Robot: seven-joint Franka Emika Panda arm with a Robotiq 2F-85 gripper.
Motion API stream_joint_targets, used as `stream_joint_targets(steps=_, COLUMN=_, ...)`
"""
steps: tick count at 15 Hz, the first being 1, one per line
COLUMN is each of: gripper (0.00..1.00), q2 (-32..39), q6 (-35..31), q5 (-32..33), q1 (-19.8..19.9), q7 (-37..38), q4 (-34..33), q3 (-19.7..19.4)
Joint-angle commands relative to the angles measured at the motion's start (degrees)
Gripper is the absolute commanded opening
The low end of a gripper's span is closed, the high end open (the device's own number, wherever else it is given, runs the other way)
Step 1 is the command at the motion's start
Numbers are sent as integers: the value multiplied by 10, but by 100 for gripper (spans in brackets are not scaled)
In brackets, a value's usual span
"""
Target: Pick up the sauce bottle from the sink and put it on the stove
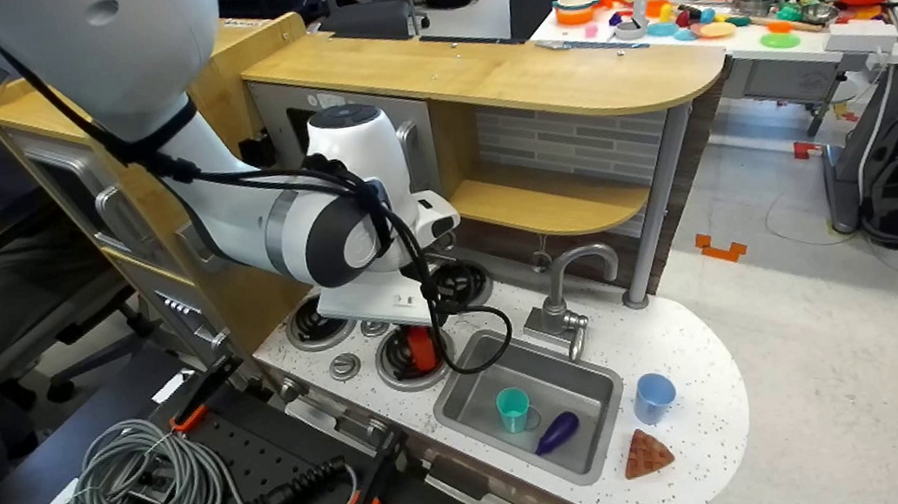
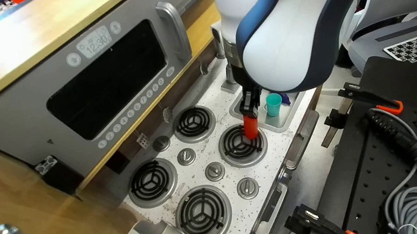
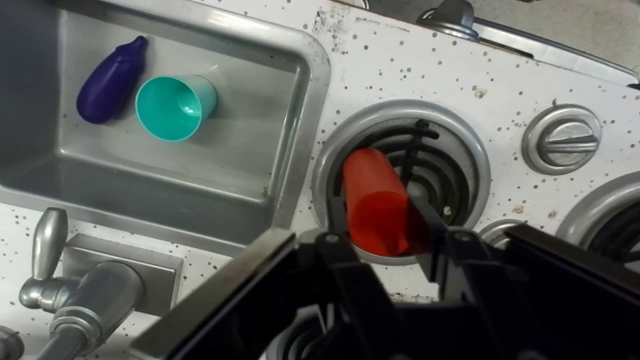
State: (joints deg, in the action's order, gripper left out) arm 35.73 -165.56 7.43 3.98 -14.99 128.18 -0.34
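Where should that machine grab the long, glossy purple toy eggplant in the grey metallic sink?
Probably pinch the eggplant across its middle, from above: it lies on its side, longer than wide, and the walls of the rectangular sink may hinder a sideways approach. The round turquoise cup sits close by.

Wht spkld counter (image 1: 701, 357): blue cup (image 1: 655, 398), brn waffle wedge (image 1: 646, 454) flat nr cup

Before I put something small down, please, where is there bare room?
The white counter between the faucet, blue cup and rounded edge is bare. So is the sink floor between the teal cup and the wall nearest the burner with the red bottle. Crowded: that burner, under the end effector, and between teal cup and eggplant.
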Motion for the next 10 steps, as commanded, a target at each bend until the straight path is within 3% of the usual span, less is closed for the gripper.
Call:
stream_joint_targets(steps=1, gripper=68, q2=-9, q6=4, q5=12, q1=-6, q7=16, q4=-3, q3=-16)
stream_joint_targets(steps=5, gripper=98, q2=-42, q6=24, q5=7, q1=7, q7=11, q4=13, q3=-20)
stream_joint_targets(steps=10, gripper=100, q2=-113, q6=116, q5=-9, q1=57, q7=-32, q4=35, q3=-6)
